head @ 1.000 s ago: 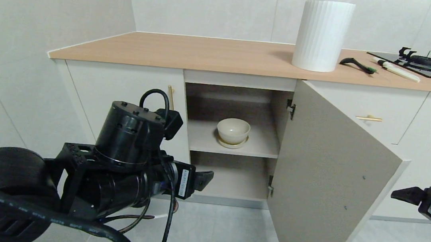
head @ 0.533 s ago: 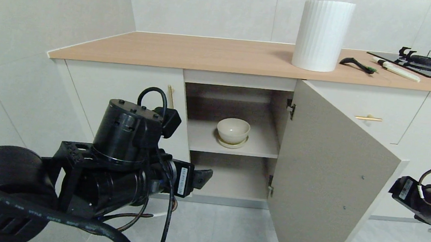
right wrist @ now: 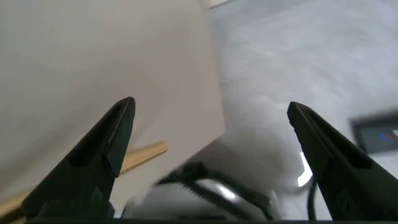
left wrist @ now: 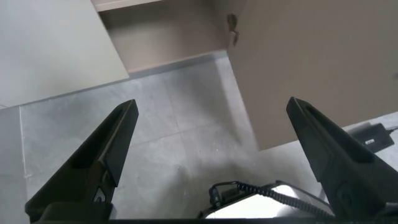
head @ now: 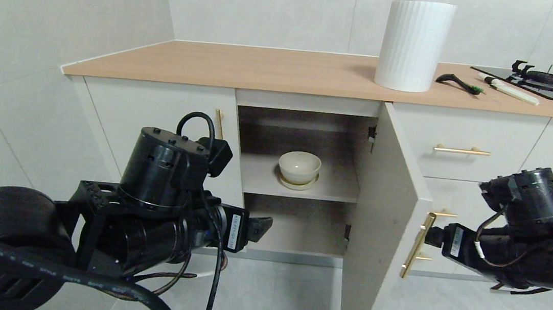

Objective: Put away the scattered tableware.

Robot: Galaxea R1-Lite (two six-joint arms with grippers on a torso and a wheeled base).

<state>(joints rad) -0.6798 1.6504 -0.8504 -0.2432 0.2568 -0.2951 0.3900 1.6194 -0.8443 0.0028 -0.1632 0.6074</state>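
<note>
Jaws spread — right arm [head: 518, 247] level at door handle [head: 416, 245].

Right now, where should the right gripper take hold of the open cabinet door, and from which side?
The brass bar handle, mid-length, from the door on its outer face. The bar stands upright, clear of the panel near the free edge, so the right gripper, open, can likely straddle it.

Bright, even, diffuse light, soft shadow inside the cabinet [head: 299, 137], mild bowing at head-view edges.
</note>
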